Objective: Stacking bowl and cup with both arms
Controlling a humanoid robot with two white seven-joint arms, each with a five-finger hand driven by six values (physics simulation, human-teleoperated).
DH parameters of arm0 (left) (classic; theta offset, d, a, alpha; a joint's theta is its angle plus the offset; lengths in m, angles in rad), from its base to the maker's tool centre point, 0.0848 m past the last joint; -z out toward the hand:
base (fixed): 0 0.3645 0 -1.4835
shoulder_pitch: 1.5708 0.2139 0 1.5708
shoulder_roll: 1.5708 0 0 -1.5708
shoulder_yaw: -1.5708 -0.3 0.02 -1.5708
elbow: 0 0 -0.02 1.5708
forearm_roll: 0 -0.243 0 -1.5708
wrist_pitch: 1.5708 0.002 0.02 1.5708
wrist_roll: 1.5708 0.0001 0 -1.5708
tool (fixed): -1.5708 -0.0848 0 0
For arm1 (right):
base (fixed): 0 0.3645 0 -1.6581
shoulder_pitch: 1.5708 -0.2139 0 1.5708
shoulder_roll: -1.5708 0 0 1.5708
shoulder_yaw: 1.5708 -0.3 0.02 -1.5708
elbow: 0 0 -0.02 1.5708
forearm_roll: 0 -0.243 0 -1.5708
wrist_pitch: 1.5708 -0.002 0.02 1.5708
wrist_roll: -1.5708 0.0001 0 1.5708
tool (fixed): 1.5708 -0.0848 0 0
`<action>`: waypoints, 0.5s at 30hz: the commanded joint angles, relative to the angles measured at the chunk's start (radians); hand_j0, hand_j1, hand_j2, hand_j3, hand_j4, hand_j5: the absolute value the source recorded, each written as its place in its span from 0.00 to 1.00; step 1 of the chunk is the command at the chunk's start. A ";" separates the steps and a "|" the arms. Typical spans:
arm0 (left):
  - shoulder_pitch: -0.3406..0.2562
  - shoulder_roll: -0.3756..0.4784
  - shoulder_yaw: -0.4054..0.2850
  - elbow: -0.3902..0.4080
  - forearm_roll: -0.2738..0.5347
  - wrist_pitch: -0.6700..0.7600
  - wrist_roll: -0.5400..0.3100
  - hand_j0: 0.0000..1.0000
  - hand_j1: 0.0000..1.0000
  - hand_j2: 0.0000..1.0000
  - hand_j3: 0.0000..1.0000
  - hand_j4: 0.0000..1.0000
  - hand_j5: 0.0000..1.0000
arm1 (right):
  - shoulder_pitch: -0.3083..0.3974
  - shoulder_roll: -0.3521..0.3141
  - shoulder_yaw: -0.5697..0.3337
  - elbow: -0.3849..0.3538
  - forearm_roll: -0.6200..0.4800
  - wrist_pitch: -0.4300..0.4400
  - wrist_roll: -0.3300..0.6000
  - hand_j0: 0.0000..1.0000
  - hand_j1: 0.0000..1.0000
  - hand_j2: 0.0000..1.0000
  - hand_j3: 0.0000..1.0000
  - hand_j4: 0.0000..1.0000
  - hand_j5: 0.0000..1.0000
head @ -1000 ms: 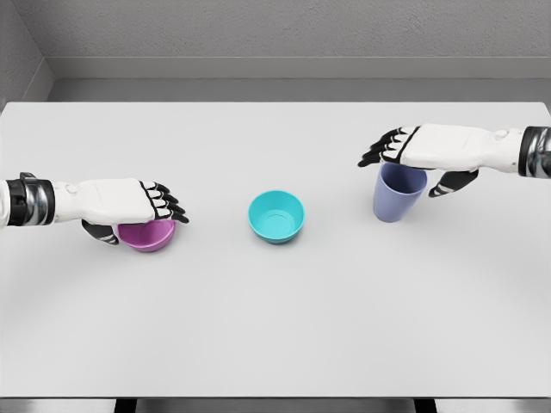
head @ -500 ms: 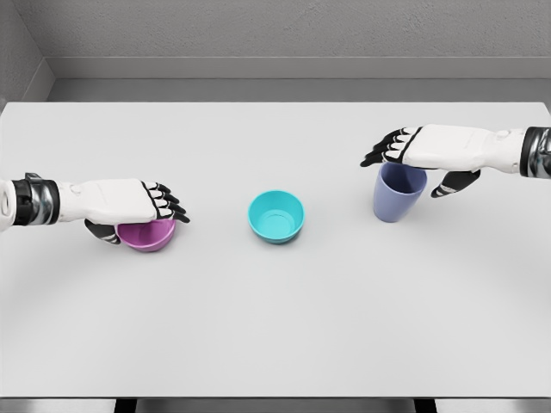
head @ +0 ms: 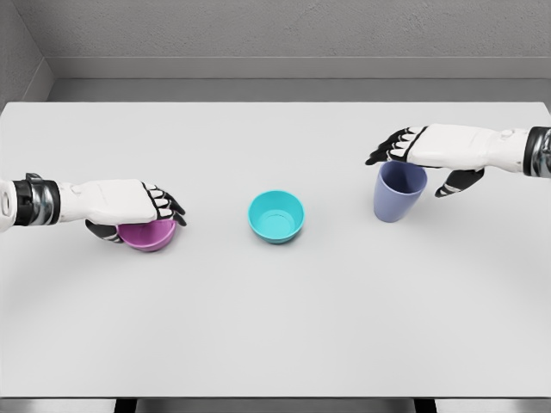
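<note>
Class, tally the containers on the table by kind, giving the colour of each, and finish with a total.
Bowls: 2, the purple bowl under the left robot hand and the teal bowl
Cups: 1, the blue cup under the right robot hand
Total: 3

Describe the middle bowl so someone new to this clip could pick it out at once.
On the white table, look midway between the two arms. The teal bowl sits there alone, upright and untouched. The purple bowl lies under the left robot hand, and the blue cup under the right robot hand.
</note>
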 commanded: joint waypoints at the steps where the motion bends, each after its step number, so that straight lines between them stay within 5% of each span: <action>1: 0.000 0.001 0.001 0.000 0.003 0.002 0.001 0.57 0.57 0.57 0.57 0.57 0.57 | 0.000 0.000 -0.001 0.004 -0.006 0.003 0.000 1.00 1.00 1.00 1.00 1.00 1.00; 9: -0.015 0.001 0.001 -0.008 0.003 0.002 0.001 0.55 0.55 0.55 0.55 0.55 0.55 | 0.000 0.003 0.019 0.013 -0.006 0.003 0.000 1.00 1.00 1.00 1.00 1.00 1.00; 15: -0.104 -0.047 -0.015 -0.011 0.005 0.002 -0.002 0.56 0.56 0.56 0.56 0.56 0.56 | -0.002 0.003 0.019 0.015 -0.006 0.003 0.000 1.00 1.00 1.00 1.00 1.00 1.00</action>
